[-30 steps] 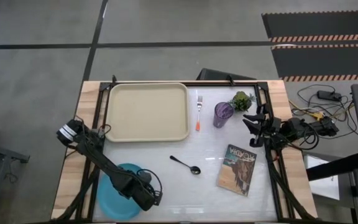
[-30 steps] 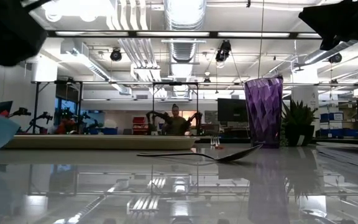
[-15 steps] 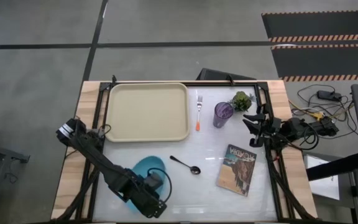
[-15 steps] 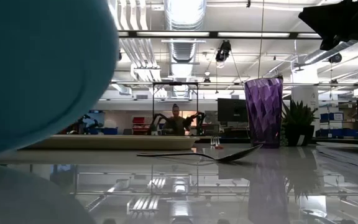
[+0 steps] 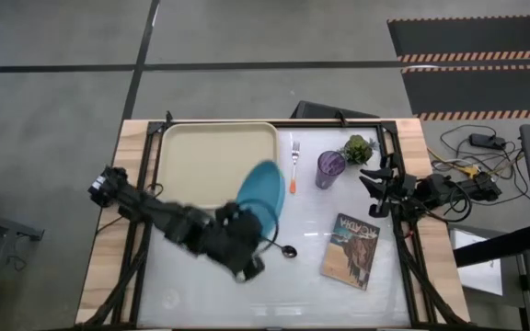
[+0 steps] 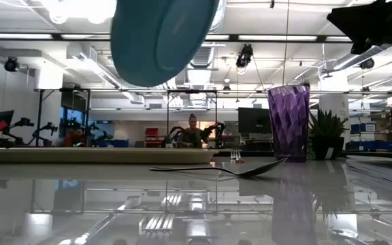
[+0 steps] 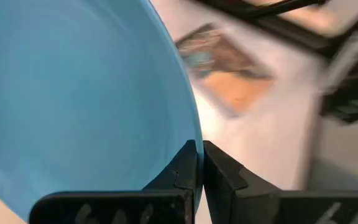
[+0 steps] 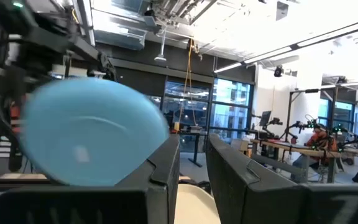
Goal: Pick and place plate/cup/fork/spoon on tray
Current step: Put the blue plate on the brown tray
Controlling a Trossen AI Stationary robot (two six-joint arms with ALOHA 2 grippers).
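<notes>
The light-blue plate (image 5: 259, 195) is in the air over the tray's near right corner, tilted steeply; it also shows in the low view (image 6: 158, 34) and the right wrist view (image 8: 92, 134). My left gripper (image 5: 247, 219) is shut on its rim. The cream tray (image 5: 212, 165) lies at the far left. The orange-handled fork (image 5: 294, 165) and the purple cup (image 5: 330, 168) stand right of the tray. The dark spoon (image 5: 286, 249) lies at mid-table beside my left arm. My right gripper (image 5: 373, 188) waits open at the right edge. My left gripper pinches the plate's rim (image 7: 190, 127) between its two fingers, one on each face. The plate is lifted clear of the table and stands out beyond the fingers, tilted steeply toward the tray.
A picture-cover book (image 5: 351, 250) lies at the near right. A small green potted plant (image 5: 358, 147) stands behind the cup. The dark frame rails (image 5: 145, 175) run along both table sides.
My left gripper has carried the plate from the table's near left corner up, toward the right and the far edge, to the tray's near right corner. The plate, first low and nearly flat, is now lifted high and tipped steeply.
</notes>
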